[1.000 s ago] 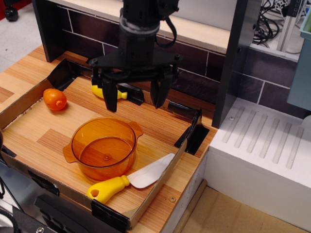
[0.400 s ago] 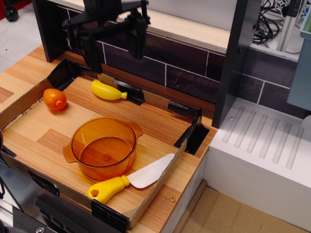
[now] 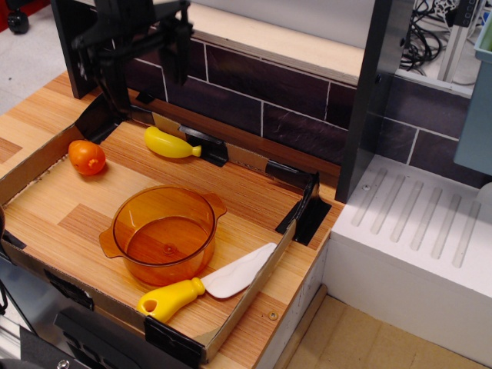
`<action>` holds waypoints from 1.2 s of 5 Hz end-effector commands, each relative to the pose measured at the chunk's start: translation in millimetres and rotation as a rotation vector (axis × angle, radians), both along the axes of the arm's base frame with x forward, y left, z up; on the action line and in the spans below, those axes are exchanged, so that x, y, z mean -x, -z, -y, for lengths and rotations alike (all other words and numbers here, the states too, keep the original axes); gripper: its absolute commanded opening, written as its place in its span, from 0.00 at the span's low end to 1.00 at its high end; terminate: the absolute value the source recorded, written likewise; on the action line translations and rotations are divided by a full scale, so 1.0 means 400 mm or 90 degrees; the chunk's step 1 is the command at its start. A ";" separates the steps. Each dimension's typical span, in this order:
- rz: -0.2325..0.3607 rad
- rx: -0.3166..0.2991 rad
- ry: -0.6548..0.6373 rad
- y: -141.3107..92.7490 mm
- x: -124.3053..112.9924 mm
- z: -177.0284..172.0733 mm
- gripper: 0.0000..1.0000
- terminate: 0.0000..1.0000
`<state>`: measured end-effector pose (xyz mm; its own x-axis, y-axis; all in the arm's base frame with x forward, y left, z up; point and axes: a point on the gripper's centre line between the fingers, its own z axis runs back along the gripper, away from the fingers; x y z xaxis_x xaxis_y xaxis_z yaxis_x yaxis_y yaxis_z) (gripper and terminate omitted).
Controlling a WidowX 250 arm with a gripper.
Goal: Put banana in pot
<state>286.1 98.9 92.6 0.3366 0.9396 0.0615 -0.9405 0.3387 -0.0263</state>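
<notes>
The yellow banana (image 3: 170, 144) lies on the wooden tray floor near the back wall, its stubby tip pointing right. The translucent orange pot (image 3: 163, 234) stands upright and empty in the middle front of the tray. My gripper (image 3: 146, 73) hangs high at the upper left, above and behind the banana, with its two black fingers (image 3: 178, 61) spread wide apart and nothing between them. It touches neither the banana nor the pot.
A round orange-red toy fruit (image 3: 87, 157) sits at the tray's left. A yellow-handled utensil with a white blade (image 3: 206, 286) lies against the front rim, right of the pot. A dark brick wall (image 3: 292, 96) stands behind; a white ribbed drainboard (image 3: 419, 223) is at right.
My gripper has moved left and back, staying at nearly the same height. It stays open. The banana, pot and other toys have not moved.
</notes>
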 end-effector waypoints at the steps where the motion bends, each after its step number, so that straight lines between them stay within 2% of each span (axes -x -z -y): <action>1: 0.087 -0.033 -0.109 0.049 -0.007 -0.044 1.00 0.00; 2: 0.107 -0.030 -0.203 0.083 -0.003 -0.048 1.00 0.00; 3: 0.123 0.027 -0.300 0.100 -0.005 -0.047 1.00 0.00; 4: 0.114 0.046 -0.336 0.108 -0.008 -0.043 1.00 0.00; 6: 0.108 0.039 -0.350 0.153 -0.011 -0.042 1.00 0.00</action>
